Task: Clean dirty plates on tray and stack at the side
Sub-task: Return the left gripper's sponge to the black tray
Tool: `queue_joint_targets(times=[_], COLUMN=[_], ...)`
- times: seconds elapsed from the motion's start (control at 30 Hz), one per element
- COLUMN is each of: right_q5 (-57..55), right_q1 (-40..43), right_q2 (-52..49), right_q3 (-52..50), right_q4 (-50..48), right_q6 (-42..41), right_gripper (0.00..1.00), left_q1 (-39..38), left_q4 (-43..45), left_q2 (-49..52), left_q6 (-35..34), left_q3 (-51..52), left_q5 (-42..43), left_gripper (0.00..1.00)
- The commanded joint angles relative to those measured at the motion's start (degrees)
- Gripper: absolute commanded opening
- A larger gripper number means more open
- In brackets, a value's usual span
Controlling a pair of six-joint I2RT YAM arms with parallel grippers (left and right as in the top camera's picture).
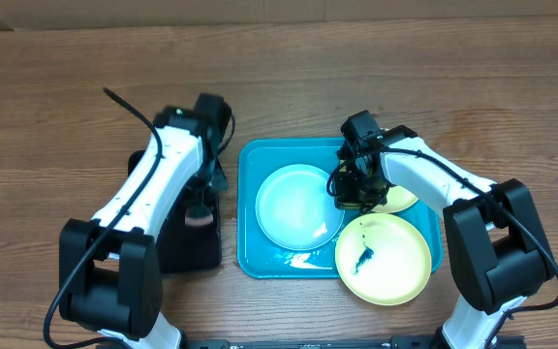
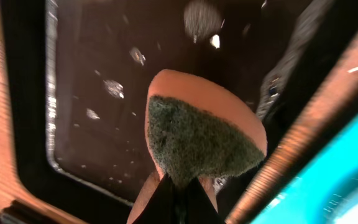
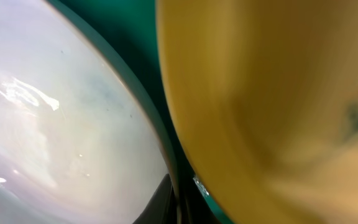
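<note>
The turquoise tray [image 1: 248, 208] holds a light blue plate [image 1: 298, 206] that looks wet and shiny. My right gripper [image 1: 350, 189] is shut on that plate's right rim; in the right wrist view the rim [image 3: 166, 155] runs between the dark fingers [image 3: 160, 202]. A pale yellow-green plate [image 1: 384, 259] with a dark smear lies at the tray's front right. Another yellow-green plate [image 1: 402, 200] sits partly hidden behind the right arm. My left gripper [image 2: 178, 202] is shut on an orange sponge with a green scouring face [image 2: 197, 137], over the black tray [image 2: 98, 68].
The black tray [image 1: 177, 242] lies left of the turquoise tray, under the left arm, with water drops on it. The turquoise tray's corner [image 2: 334, 180] shows in the left wrist view. Wooden table [image 1: 56, 116] surrounds both trays.
</note>
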State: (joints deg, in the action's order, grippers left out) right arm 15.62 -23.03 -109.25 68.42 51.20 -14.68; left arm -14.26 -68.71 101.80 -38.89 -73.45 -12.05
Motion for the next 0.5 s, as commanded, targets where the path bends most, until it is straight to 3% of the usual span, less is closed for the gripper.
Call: queue_joint_targets(times=[0.0,0.47], right_q5=[-0.1,-4.8], right_q1=[-0.3,-1.6], right_q2=[-0.3,-0.2], right_q3=[0.7,11.2], right_q4=[-1.2,7.2], right_q6=[2.8,7.7], right_gripper=[0.04,0.04], left_q1=[0.1,0.7], left_q4=[2.4,5.8], left_q2=[-0.2,-0.2], left_q6=[-0.3,0.4], left_q3=[3.6,4.7], left_q5=[2.6,3.1], left_gripper=[0.04,0.04])
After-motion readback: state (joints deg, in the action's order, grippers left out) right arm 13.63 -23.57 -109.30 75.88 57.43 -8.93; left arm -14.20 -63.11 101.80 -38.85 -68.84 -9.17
